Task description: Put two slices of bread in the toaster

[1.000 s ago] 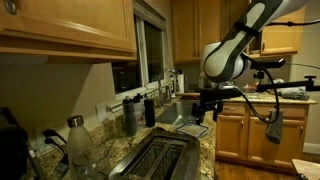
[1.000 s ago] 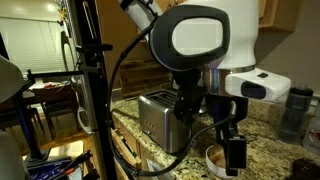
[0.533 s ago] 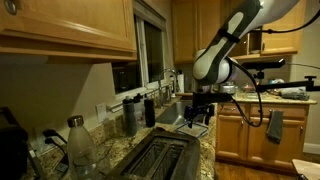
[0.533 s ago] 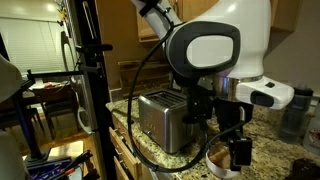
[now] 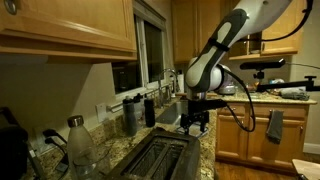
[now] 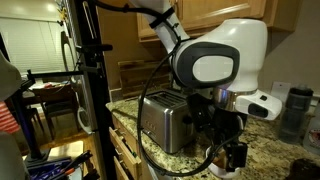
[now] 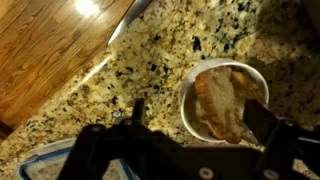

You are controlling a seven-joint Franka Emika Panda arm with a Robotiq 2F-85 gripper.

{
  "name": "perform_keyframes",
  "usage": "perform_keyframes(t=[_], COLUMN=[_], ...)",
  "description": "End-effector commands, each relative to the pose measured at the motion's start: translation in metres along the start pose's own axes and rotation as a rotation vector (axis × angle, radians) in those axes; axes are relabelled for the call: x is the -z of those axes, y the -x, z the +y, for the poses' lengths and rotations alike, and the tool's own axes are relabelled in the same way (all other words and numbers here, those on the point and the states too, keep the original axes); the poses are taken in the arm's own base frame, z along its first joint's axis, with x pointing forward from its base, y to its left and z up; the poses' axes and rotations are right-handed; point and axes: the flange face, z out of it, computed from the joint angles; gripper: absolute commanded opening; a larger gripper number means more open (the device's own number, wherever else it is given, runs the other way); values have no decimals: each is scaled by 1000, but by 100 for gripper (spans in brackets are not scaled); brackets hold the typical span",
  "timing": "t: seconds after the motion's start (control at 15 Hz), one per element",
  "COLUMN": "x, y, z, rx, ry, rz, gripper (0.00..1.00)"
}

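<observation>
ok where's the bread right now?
Wrist view: the slices of bread lie in a white bowl on the granite counter, right of centre. In an exterior view the bowl sits near the toaster.

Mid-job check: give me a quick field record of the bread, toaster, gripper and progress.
bread: pale tan, brown-mottled slices of bread lying in a round white bowl on the speckled granite counter
toaster: wide, shiny brushed-steel toaster, standing beside the bowl; no bread visible in its slots
gripper: gripper open, above the bowl, holding nothing
progress: no slice picked up yet
</observation>
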Motion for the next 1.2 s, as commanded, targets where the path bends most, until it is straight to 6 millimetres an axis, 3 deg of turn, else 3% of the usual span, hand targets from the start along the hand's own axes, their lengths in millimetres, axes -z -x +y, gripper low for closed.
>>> perform_keyframes(t=[0.0,0.27,0.33,0.4,0.47,0.87,1.13], x=[-3,-8,-9,-11,-12,-15,-20], y=[-4,-6,-7,-7,-8,-11,-13], z=[-5,-6,-6,-6,-6,-8,-10], rx=[32,49,52,55,56,59,62], ry=[-16,-15,-14,-13,-12,-11,-10], rz=[-29,-33,-33,-35,-36,-39,-44], gripper=[100,100,96,77,76,77,88])
